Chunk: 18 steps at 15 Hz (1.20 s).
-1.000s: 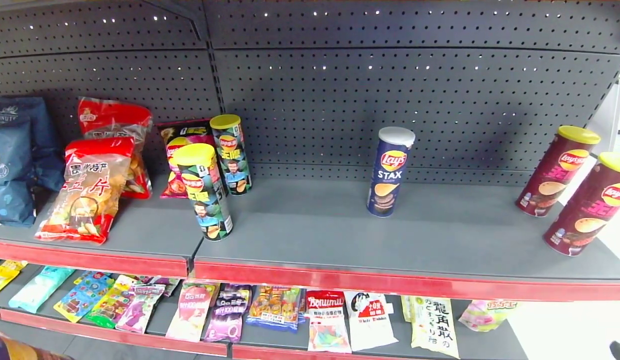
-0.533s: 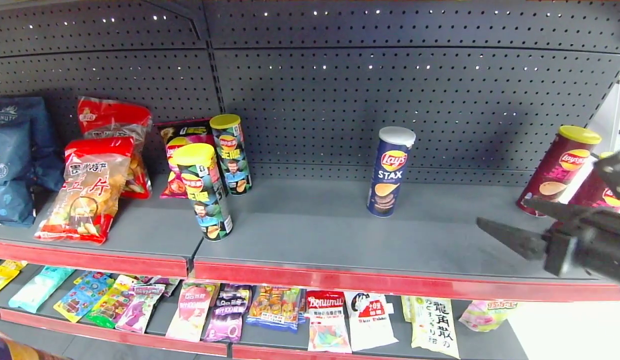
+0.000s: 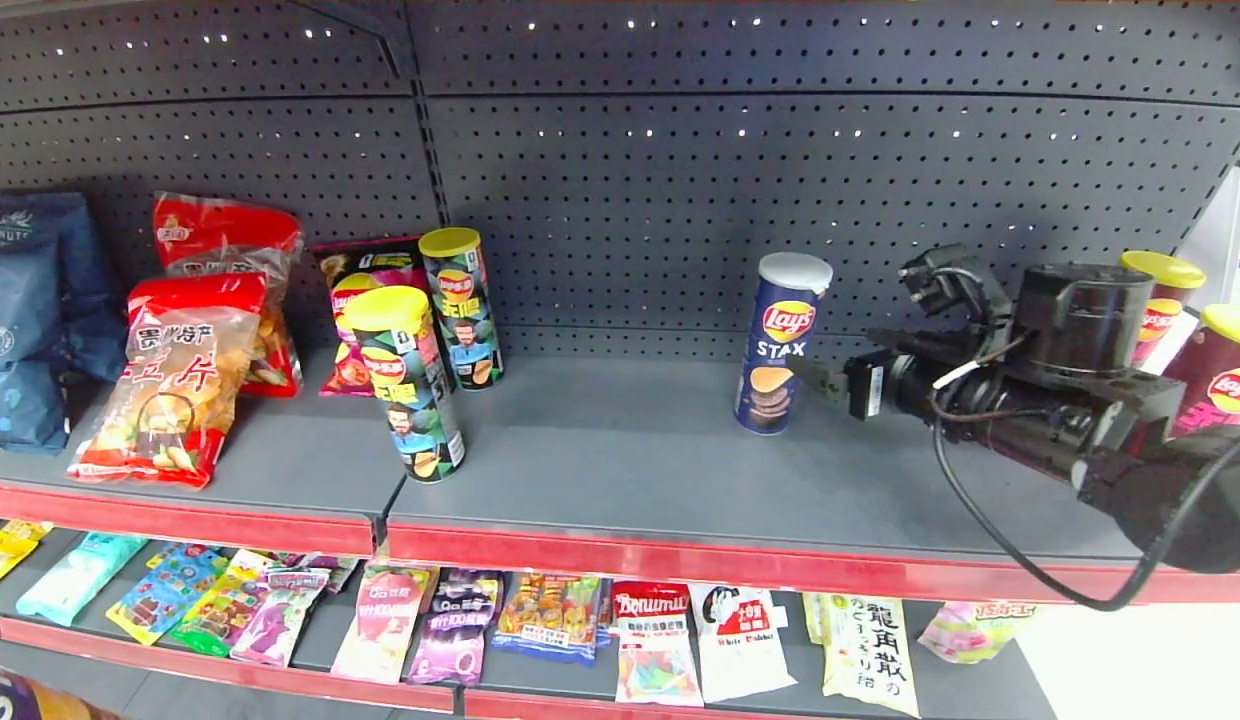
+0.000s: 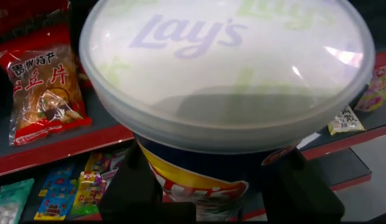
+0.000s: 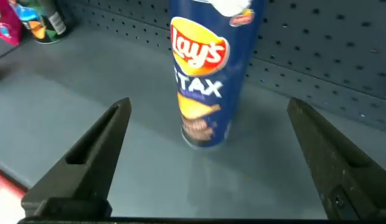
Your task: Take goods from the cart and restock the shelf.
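**Tools.** The left tool (image 4: 221,196) is closed on the held can (image 4: 224,62). Its fingers (image 4: 138,186) bear on opposite sides of the body, below the clear lid. That can is off the shelf, out in front of the left part of the shelving. The right tool (image 5: 208,124) is open wide at the level of the shelf (image 3: 630,470). Its jaws face the standing can (image 3: 780,345), close by but apparently not touching it.

**Handling, as judged.** The can is a cardboard tube, light and stiff across the body, and smooth enough to slip. It is tall and narrow, so it would topple easily. The lid could pop off, so a mid-body grip with moderate squeeze looks sound.

**Room.** There is broad bare shelf between the patterned cans (image 3: 405,385) and the standing can, and more in front.

**Hazards.**
- The red front lip (image 3: 780,565), which the base must clear.
- The back panel (image 3: 680,200).
- The maroon cans (image 3: 1220,370) beside the right arm.
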Motion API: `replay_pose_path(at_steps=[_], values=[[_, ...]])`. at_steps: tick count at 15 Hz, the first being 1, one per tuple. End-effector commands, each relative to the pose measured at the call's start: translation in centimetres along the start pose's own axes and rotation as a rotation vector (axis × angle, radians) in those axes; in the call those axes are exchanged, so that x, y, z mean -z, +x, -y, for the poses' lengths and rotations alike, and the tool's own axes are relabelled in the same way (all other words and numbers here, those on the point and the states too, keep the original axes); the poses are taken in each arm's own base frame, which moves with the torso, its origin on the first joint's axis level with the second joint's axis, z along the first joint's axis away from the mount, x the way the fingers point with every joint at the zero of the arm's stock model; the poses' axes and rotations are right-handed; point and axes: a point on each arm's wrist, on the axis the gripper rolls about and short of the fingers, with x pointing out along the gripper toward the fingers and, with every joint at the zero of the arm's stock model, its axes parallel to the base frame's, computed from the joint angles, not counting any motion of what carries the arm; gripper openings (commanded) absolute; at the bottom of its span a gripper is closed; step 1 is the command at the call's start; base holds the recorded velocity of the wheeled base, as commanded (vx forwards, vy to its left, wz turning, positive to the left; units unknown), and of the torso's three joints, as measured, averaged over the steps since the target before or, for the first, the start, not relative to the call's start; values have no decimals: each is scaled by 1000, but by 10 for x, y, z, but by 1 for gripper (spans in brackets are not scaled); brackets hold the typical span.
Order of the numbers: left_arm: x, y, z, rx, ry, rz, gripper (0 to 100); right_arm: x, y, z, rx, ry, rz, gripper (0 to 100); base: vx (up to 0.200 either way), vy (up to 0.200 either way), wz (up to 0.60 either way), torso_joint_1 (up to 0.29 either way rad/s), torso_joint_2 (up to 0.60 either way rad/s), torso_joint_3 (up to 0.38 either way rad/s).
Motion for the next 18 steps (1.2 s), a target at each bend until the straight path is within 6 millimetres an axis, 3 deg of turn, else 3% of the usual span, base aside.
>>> replay_pose_path(at_steps=[1,7,18], values=[[-1,1,-1,-2,0,-1,0,9,29,-7,-22,-3,-25,100,0,0,0,0,0,0],[3,3,0,2,-7,-17,0,7,54,-11,-31,-7,-6,100,0,0,0,0,0,0],[7,4,0,7,-15,-31,0,3,85,3,60,5,26,100,0,0,0,0,0,0]])
